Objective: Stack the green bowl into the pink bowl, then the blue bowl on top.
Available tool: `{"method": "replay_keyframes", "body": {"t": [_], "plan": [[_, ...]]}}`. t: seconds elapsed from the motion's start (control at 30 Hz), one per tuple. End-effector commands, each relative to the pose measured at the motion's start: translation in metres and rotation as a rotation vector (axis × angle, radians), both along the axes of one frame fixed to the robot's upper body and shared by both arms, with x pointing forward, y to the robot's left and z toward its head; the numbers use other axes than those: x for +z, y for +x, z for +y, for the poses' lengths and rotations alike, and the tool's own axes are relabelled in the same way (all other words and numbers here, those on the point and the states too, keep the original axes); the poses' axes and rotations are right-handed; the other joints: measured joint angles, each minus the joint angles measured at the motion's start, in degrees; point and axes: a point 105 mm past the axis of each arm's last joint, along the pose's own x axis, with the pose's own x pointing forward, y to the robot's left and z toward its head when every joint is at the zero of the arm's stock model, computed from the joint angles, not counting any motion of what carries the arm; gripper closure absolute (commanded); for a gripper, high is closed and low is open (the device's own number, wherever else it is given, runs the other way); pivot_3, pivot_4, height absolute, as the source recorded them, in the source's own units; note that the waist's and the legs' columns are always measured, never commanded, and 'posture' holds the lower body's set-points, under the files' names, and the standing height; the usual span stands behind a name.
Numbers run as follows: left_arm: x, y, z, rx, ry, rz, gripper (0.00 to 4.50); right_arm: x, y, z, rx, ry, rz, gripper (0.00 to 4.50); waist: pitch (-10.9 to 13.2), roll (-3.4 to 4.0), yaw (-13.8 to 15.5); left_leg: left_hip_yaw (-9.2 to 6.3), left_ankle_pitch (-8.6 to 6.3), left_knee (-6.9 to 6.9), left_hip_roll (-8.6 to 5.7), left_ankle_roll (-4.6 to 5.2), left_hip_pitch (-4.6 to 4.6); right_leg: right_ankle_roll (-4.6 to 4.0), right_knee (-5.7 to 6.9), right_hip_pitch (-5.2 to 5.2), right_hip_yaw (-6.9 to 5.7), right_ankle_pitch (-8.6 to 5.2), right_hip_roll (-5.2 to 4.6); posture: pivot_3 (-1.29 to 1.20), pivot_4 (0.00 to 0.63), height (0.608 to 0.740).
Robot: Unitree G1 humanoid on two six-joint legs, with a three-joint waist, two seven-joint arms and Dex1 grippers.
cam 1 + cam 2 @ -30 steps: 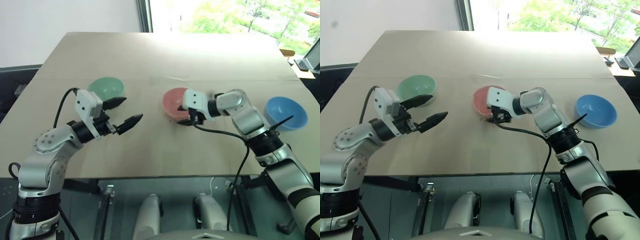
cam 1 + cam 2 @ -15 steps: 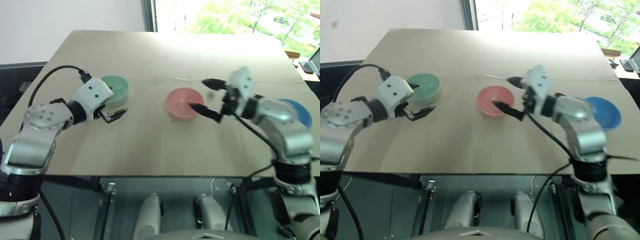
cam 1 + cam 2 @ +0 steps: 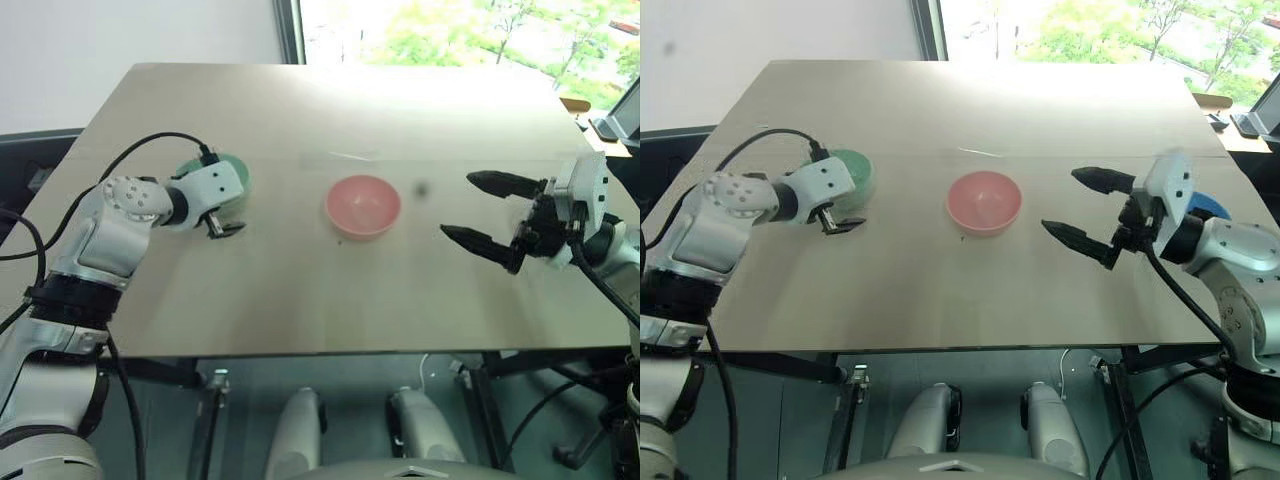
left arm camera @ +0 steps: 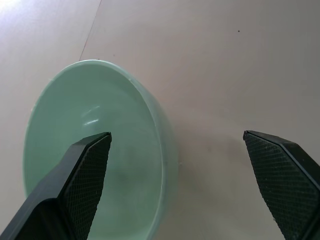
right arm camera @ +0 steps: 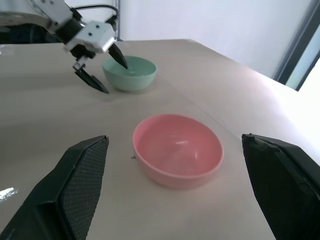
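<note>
While all three bowls sit apart on the desk (image 3: 300,110), nothing is stacked, so I judge I am on the first step: taking the green bowl (image 4: 95,150).

The desk is a broad, bare, pale wooden top with a faint seam running across it. Beyond its far edge are a white wall and a window with green trees outside.

The pink bowl (image 3: 363,205) sits upright and empty near the middle of the desk. The green bowl stands towards the left edge, well apart from it. The blue bowl (image 3: 1206,205) is by the right edge, mostly hidden behind my right arm.

My left gripper (image 3: 222,222) is at the green bowl with its jaws wide apart. In the left wrist view one finger is inside the bowl and the other outside, straddling the near wall, nothing clamped. My right gripper (image 3: 1087,210) hangs above the desk between the pink and blue bowls, jaws wide apart and empty.

Next, I think, I must close the left fingers on the green rim, lift it and carry it across over the pink bowl. A thin rim pinch could let the bowl tilt.
</note>
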Motion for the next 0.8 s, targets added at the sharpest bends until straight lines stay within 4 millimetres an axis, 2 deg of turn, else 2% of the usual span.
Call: {"method": "replay_keyframes", "body": {"t": [0.03, 0.07, 0.13, 0.17, 0.2, 0.23, 0.37, 0.4, 0.6, 0.67, 0.8], "plan": [[0.012, 0.005, 0.001, -0.013, 0.021, -0.022, 0.25, 0.011, -0.002, 0.006, 0.046, -0.002, -0.053, 0.01, 0.0, 0.00, 0.0, 0.00, 0.00, 0.00, 0.00, 0.00, 0.00, 0.00, 0.00, 0.00, 0.00, 0.00, 0.00, 0.00, 0.150, 0.740], [0.011, 0.006, 0.001, -0.004, 0.001, -0.009, 0.42, 0.012, -0.001, 0.008, 0.055, -0.004, -0.058, 0.00, 0.0, 0.00, 0.0, 0.00, 0.00, 0.00, 0.00, 0.00, -0.01, 0.00, 0.00, 0.00, 0.00, 0.00, 0.00, 0.00, 0.150, 0.740], [0.008, 0.008, 0.005, 0.002, 0.017, 0.002, 1.07, 0.013, 0.000, 0.011, 0.067, -0.005, -0.064, 0.00, 0.0, 0.00, 0.0, 0.00, 0.00, 0.02, -0.01, 0.00, 0.00, 0.00, 0.01, 0.00, 0.00, 0.00, -0.01, 0.00, 0.150, 0.740], [0.006, 0.009, 0.006, 0.006, 0.022, 0.004, 1.58, 0.013, 0.001, 0.012, 0.069, -0.005, -0.065, 0.00, 0.0, 0.00, 0.0, 0.00, 0.00, 0.02, -0.01, 0.00, -0.01, 0.00, 0.02, 0.00, 0.00, 0.00, -0.01, 0.00, 0.150, 0.740], [0.006, 0.010, 0.007, 0.006, 0.026, 0.005, 1.80, 0.014, 0.001, 0.012, 0.070, -0.004, -0.066, 0.00, 0.0, 0.00, 0.0, 0.00, 0.00, 0.02, -0.01, 0.00, -0.01, 0.00, 0.02, 0.00, 0.00, 0.00, -0.01, 0.00, 0.150, 0.740], [0.005, 0.010, 0.006, -0.001, 0.029, 0.011, 2.35, 0.014, 0.002, 0.012, 0.072, -0.005, -0.067, 0.00, 0.0, 0.00, 0.0, 0.00, 0.00, 0.02, 0.00, 0.00, -0.01, 0.00, 0.02, 0.00, 0.00, 0.00, -0.01, 0.00, 0.150, 0.740], [0.001, 0.012, 0.001, -0.030, 0.020, 0.037, 3.79, 0.013, 0.007, 0.010, 0.063, -0.018, -0.079, 0.00, 0.0, 0.00, 0.1, -0.01, 0.00, 0.02, 0.00, 0.00, -0.01, 0.00, 0.03, 0.00, 0.00, 0.00, -0.01, 0.00, 0.150, 0.740], [0.000, 0.012, 0.000, -0.035, 0.018, 0.041, 4.38, 0.013, 0.008, 0.010, 0.060, -0.021, -0.082, 0.00, 0.0, 0.00, 0.1, -0.01, 0.00, 0.04, -0.01, 0.00, -0.02, 0.00, 0.04, 0.00, -0.01, 0.00, -0.01, 0.00, 0.150, 0.740], [0.010, 0.012, -0.011, -0.085, -0.025, 0.062, 4.38, 0.013, 0.009, 0.007, 0.040, -0.022, -0.095, 0.00, 0.0, 0.00, 0.2, -0.01, 0.00, 0.04, -0.01, 0.00, -0.03, 0.00, 0.04, 0.00, -0.01, 0.00, -0.01, 0.00, 0.150, 0.740], [0.021, 0.012, -0.024, -0.153, -0.032, 0.031, 4.38, 0.013, 0.009, 0.004, 0.021, -0.027, -0.104, 0.00, 0.0, 0.00, 0.2, -0.01, 0.00, 0.04, 0.00, 0.00, -0.03, 0.00, 0.06, -0.01, -0.01, 0.00, 0.00, 0.00, 0.150, 0.740], [0.056, -0.002, -0.089, -0.471, -0.142, -0.075, 4.38, 0.016, 0.008, -0.005, -0.037, -0.011, -0.115, 0.00, 0.0, -0.02, 0.8, -0.02, 0.00, 0.05, -0.01, 0.00, -0.06, 0.00, 0.06, 0.00, -0.01, 0.00, -0.02, 0.00, 0.150, 0.740]]}}
